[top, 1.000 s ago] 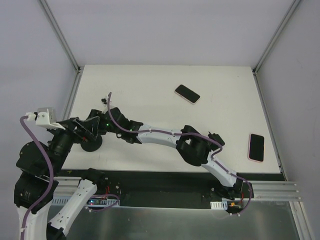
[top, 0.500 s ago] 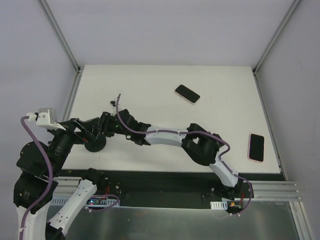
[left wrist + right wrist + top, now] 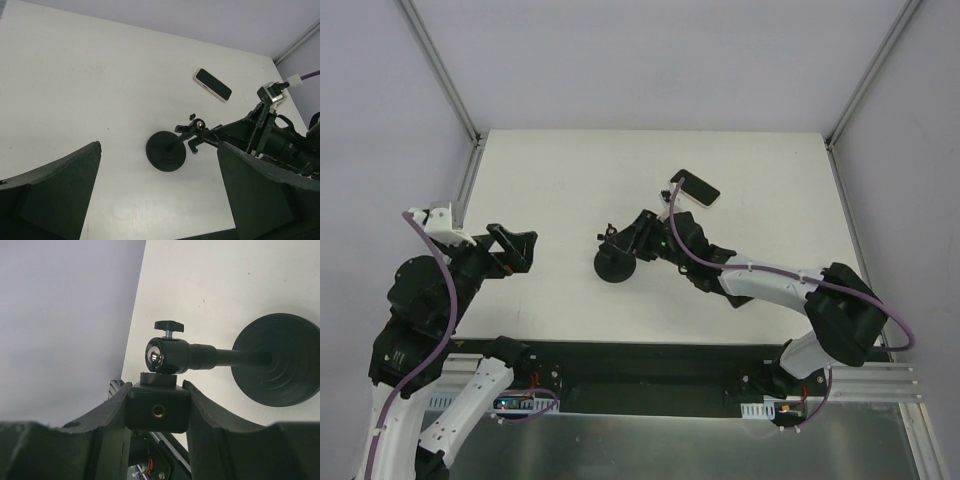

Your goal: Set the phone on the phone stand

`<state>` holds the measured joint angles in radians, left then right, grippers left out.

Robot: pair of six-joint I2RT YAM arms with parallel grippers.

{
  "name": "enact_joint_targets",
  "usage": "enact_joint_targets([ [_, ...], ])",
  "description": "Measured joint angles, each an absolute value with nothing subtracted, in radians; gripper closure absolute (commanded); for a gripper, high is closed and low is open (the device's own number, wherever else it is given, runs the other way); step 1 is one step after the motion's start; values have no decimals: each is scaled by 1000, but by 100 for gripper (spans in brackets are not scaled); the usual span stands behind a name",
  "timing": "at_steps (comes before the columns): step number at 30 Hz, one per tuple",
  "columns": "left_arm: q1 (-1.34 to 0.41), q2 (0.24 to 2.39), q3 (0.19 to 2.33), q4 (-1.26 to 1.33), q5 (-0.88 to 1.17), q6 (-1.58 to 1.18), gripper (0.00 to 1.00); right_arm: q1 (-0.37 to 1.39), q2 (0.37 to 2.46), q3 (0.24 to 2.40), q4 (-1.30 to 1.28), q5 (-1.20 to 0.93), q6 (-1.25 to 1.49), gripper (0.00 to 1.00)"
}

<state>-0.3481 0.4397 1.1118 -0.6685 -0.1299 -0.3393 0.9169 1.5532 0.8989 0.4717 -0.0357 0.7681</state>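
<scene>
The black phone stand has a round base (image 3: 616, 266) near the table's middle, and its stem leans toward my right gripper (image 3: 623, 240). That gripper is shut on the stand's black head block (image 3: 157, 410), just below the ball joint (image 3: 164, 355). The base also shows in the right wrist view (image 3: 277, 360) and the left wrist view (image 3: 166, 151). A black phone with a pink edge (image 3: 695, 187) lies flat behind the right arm, also seen in the left wrist view (image 3: 213, 85). My left gripper (image 3: 512, 248) is open and empty at the left, well clear of the stand.
The table's left edge and a metal rail (image 3: 465, 190) run close to the left arm. The right arm's elbow (image 3: 845, 320) hangs over the table's right front area and hides what lies under it.
My right gripper has carried the stand rightward from beside the left gripper to the table's middle. The left arm has barely moved and its gripper is apart from the stand.
</scene>
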Motion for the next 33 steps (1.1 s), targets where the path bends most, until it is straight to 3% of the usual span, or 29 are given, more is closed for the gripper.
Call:
enact_joint_targets([
  [10,-348,565,1042,-615,48,-442,2,874,1504,786,586,-118,860,99],
  [19,-348,638,976,-596,195,-538,2,834,1716,751,992,-266,1200,98],
  [22,-348,640,961,-587,227,-560,2,834,1746,739,1065,-278,1243,82],
  [23,-348,640,957,-583,233,-565,2,833,1746,734,1071,-279,1248,68],
  [24,-348,640,954,-580,238,-569,2,833,1746,731,1076,-279,1249,62],
  [25,-348,639,952,-580,242,-571,2,832,1746,729,1079,-281,1247,44],
  [29,-348,639,949,-580,254,-577,2,817,1728,729,1023,-325,1206,4],
  [33,-348,638,949,-579,257,-577,2,793,1631,728,824,-358,1074,4],
])
